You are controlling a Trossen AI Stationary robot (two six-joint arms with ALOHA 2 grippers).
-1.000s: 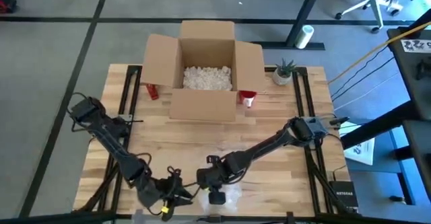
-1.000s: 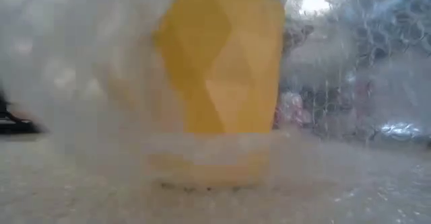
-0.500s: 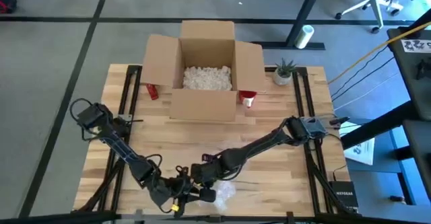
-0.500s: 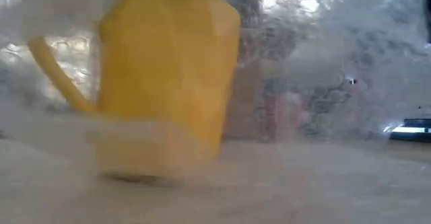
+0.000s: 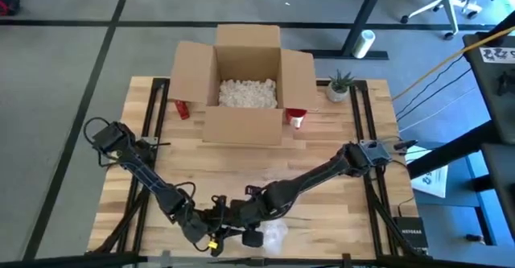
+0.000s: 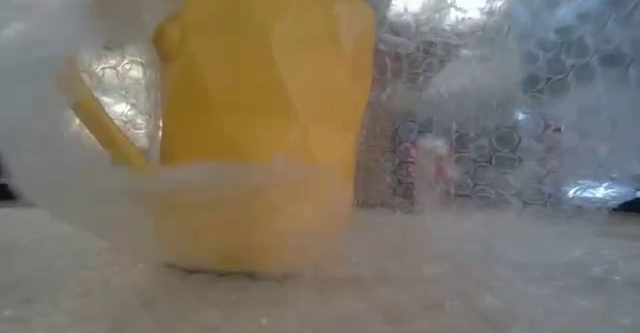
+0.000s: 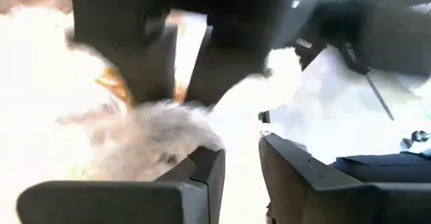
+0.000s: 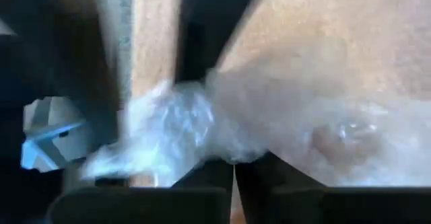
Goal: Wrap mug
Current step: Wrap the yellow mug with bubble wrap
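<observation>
Upright, the yellow mug (image 6: 262, 123) is draped in bubble wrap (image 6: 480, 113), which is pinched by the right gripper (image 8: 234, 167), while the left gripper (image 7: 239, 167) is held slightly apart.

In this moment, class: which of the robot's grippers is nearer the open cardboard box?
Right, though only slightly. The right gripper and the left gripper sit together at the table's front edge, far from the cardboard box at the back.

wooden table (image 5: 322, 143) | on it: cardboard box (image 5: 241, 83), small plant (image 5: 338, 87), bubble wrap (image 5: 272, 234)
</observation>
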